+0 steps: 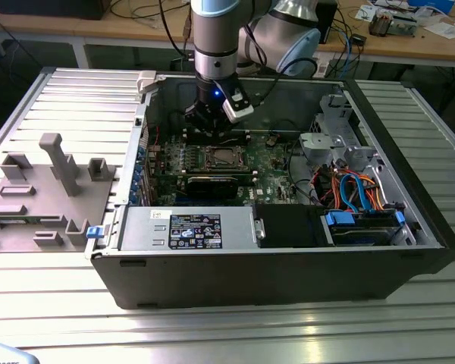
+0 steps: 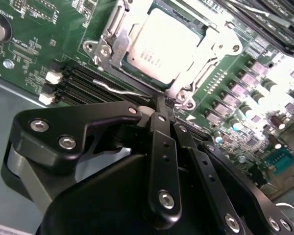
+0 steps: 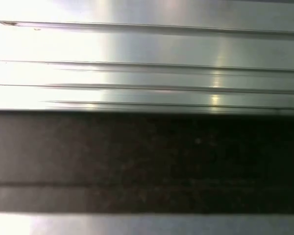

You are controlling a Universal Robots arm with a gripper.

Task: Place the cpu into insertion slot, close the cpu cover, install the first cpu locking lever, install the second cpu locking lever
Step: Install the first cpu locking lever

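Inside the open computer case (image 1: pixel 409 250) on the ribbed metal counter (image 1: pixel 212 334), my hand (image 2: pixel 159 105) hangs just beside the insertion slot (image 2: pixel 183 85), its fingers (image 2: pixel 161 147) pressed together on nothing. The cpu (image 2: pixel 161 41) lies seated in that slot, the cpu cover (image 2: pixel 112 36) framing it.

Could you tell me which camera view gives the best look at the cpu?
The second wrist view: the cpu sits close up in its socket, its silver top plain. In the exterior view it is a small square inside the case. The first wrist view faces metal ridges.

Ribbed metal table (image 1: pixel 53 303); cluttered wooden benches (image 1: pixel 409 42) stand behind it
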